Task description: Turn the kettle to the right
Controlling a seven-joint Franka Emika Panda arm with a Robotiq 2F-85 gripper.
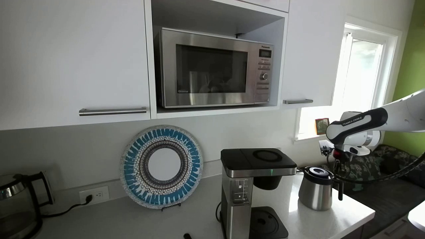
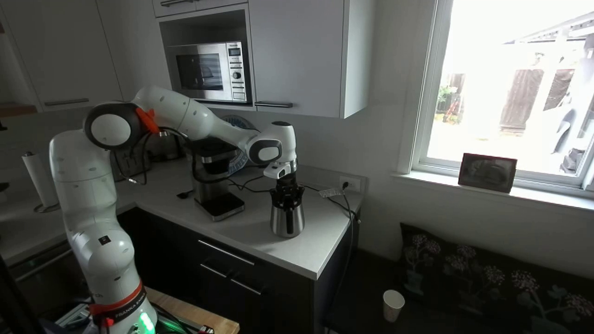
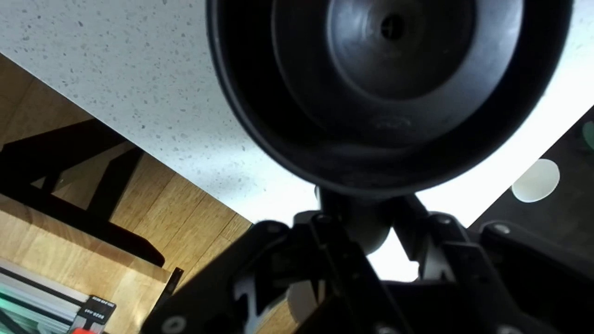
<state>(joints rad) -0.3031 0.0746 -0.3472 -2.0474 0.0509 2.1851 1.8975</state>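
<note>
The kettle (image 1: 314, 196) (image 2: 280, 223), a shiny steel cylinder with a dark top and black handle, stands upright on the white counter near its right end. In an exterior view it also shows below my wrist, its black handle facing that camera. The wrist view shows its round dark top (image 3: 394, 116) from above. My gripper (image 3: 369, 211) points down at the handle side, one finger on each side of the handle's upper part, and appears shut on it. The gripper also shows in both exterior views (image 1: 338, 167) (image 2: 287, 197). The lower finger parts are partly hidden.
The coffee machine (image 1: 237, 212) stands beside the kettle. The counter's edge (image 2: 315, 274) is close to it. A cord (image 2: 349, 204) runs from the wall outlet over the counter. A dark see-through electric kettle (image 1: 16, 212) and a blue patterned plate (image 1: 194, 179) stand farther away.
</note>
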